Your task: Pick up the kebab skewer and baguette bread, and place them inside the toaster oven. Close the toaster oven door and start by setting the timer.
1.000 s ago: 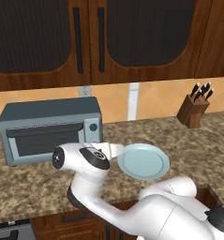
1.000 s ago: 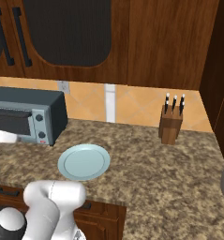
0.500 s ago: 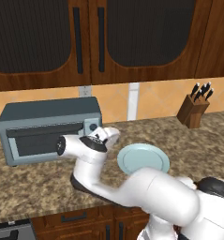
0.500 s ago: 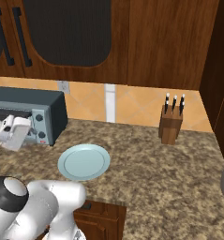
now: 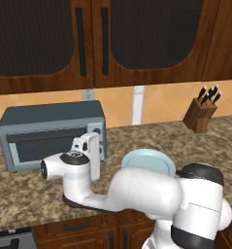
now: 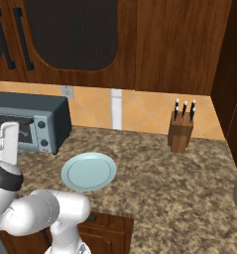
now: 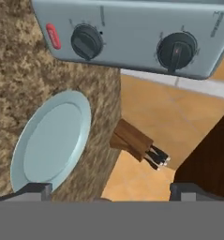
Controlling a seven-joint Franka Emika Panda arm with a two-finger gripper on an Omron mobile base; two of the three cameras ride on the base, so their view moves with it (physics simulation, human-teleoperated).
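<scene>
The hand (image 5: 91, 146) is spread wide and nothing is held or touched; it is seen left of centre, just before the oven (image 5: 49, 131) knobs (image 7: 86, 41). The door (image 5: 47, 145) is shut. A plate (image 6: 88, 171) lies bare on the surface (image 6: 159, 183).

Even, flat rendered light, soft faint shadows, no glare; all 3 views slightly soft and low-detail.

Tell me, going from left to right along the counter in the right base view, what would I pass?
The gripper in front of the toaster oven → the pale blue plate → the wooden knife block.
</scene>
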